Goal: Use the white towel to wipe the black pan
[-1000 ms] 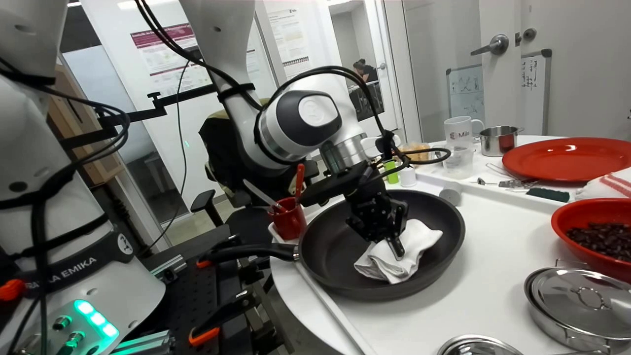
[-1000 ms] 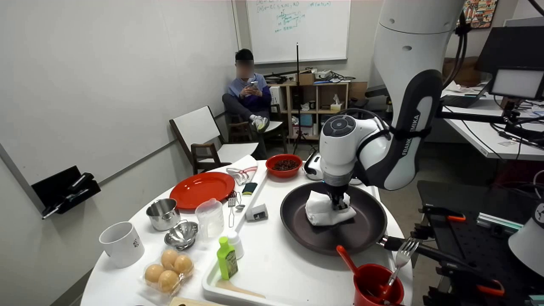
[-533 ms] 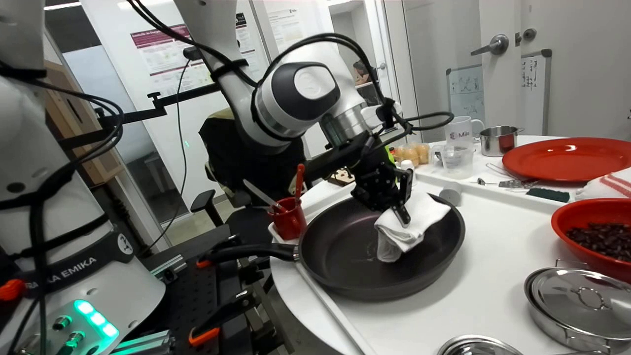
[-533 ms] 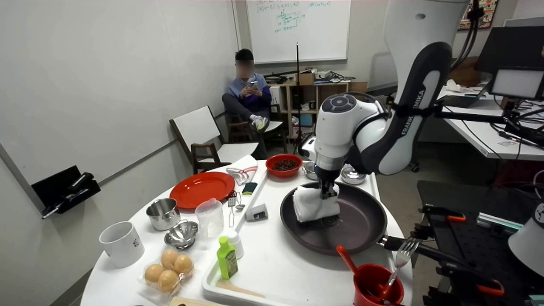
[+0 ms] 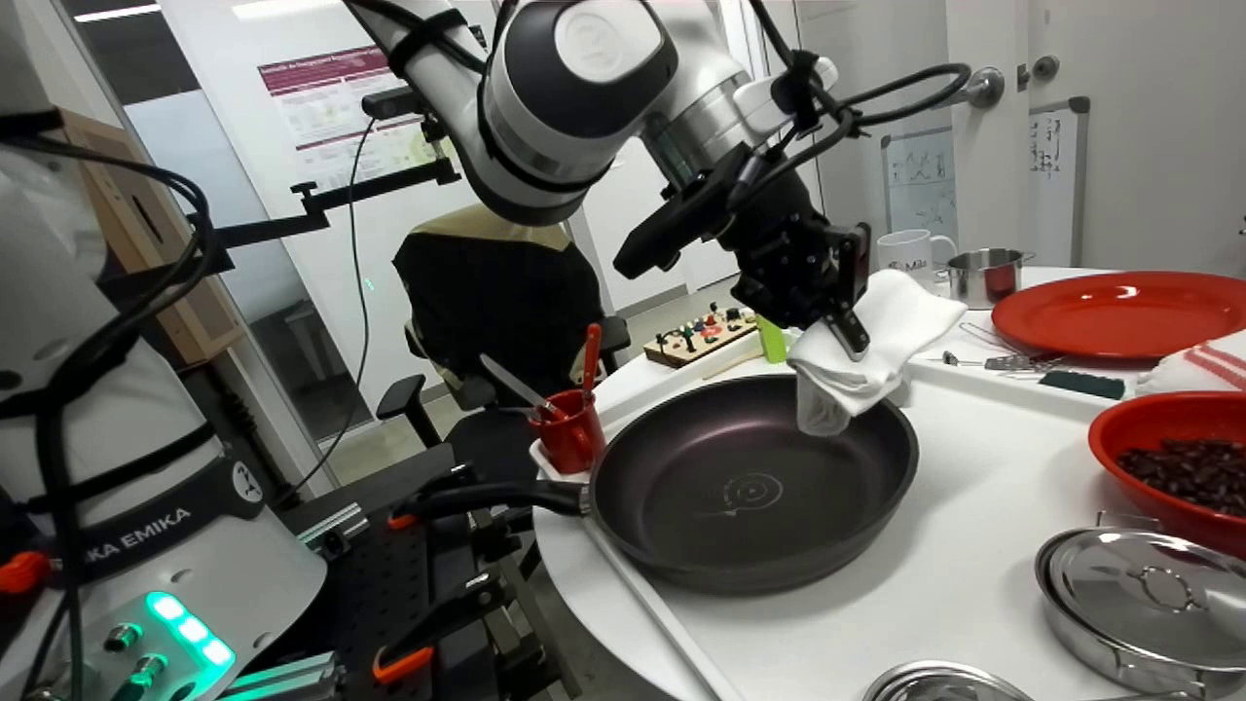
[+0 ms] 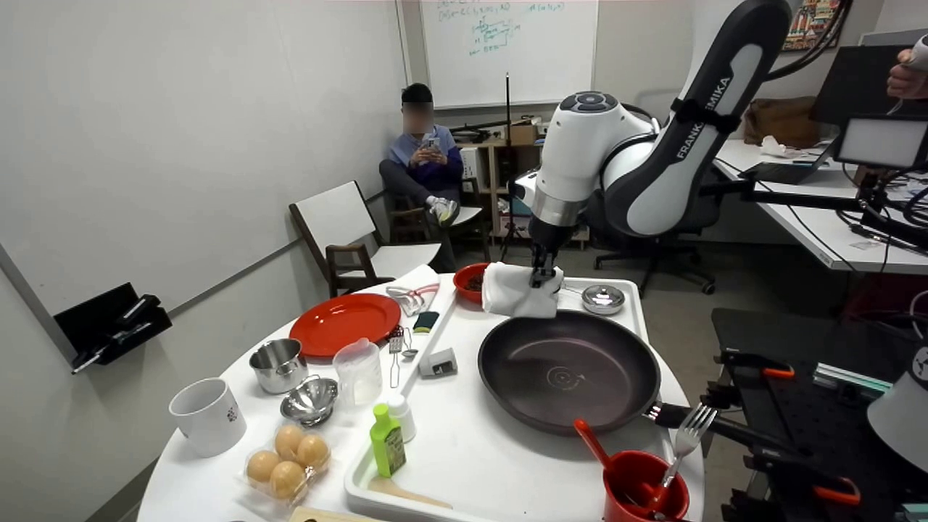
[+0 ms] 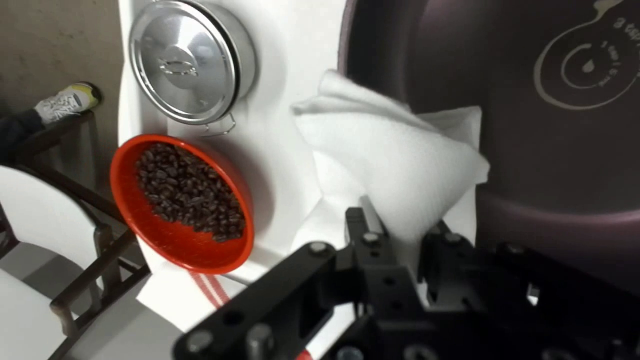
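There it is, the gripper with its fingers pinching the white towel, cloth spilling out on either side! Up it hangs, over the rim of the black pan, on the side away from the handle; whether a low fold brushes that rim, I can't tell. The pan lies flat on the white tray, a red mug holding a fork just beside it.
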Available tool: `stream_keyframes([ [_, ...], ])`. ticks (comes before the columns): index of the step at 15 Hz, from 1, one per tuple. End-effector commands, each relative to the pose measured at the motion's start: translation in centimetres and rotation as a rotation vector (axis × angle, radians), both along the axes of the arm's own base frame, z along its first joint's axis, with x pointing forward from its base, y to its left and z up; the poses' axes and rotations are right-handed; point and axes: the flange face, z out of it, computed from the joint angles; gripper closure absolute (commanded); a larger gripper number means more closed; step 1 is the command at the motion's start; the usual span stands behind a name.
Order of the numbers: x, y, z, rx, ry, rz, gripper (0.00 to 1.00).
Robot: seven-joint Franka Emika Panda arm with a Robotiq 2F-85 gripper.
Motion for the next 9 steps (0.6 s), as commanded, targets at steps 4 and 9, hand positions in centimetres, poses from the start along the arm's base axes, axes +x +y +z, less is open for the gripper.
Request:
stream_keyframes([
  [4,1.4,-4.4,3.3,0.027,-0.070,-0.122,0.91],
  [9,1.7,-6.8,3.5,-0.003,-0.080,-0.159,0.91],
])
